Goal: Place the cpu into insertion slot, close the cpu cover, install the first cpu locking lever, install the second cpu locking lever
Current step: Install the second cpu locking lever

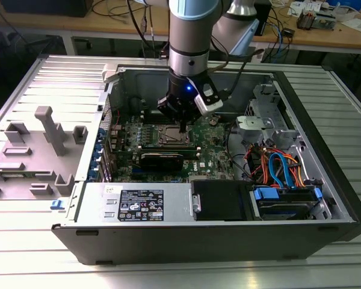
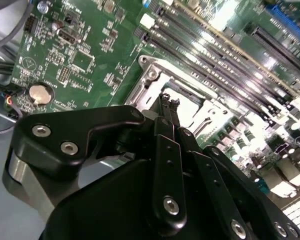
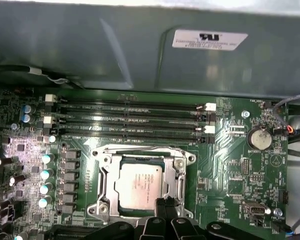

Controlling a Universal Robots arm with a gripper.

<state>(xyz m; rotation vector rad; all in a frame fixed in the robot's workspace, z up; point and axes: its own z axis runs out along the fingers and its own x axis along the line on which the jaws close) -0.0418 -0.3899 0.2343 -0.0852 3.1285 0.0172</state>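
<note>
- Ribbed aluminium tabletop point(image 1: 42, 253) carries an open computer case point(image 1: 325, 156), lying on its side, with a wooden workbench point(image 1: 325, 36) strewn with cables far behind it.
- Grey plastic fixture blocks point(image 1: 45, 141) stand on the tabletop at the exterior view's left, apart from the case.
- Inside the case lies a green motherboard point(image 3: 230, 165), with a power supply point(image 1: 138, 203) along the near wall and orange and blue cables point(image 1: 277, 168) at the exterior view's right.
- Robot arm reaches straight down into the case; its gripper point(image 3: 165, 202) hangs over the insertion slot point(image 3: 102, 207), the jaws closed together, tips at the socket's edge, holding nothing visible.
- Four long memory slots point(image 3: 130, 120) run beside the socket.
- Silver cpu cover point(image 3: 177, 172) lies flat around the cpu point(image 3: 139, 185), which sits seated in the slot.
- Round coin battery point(image 3: 260, 138) sits well apart from the socket.
</note>
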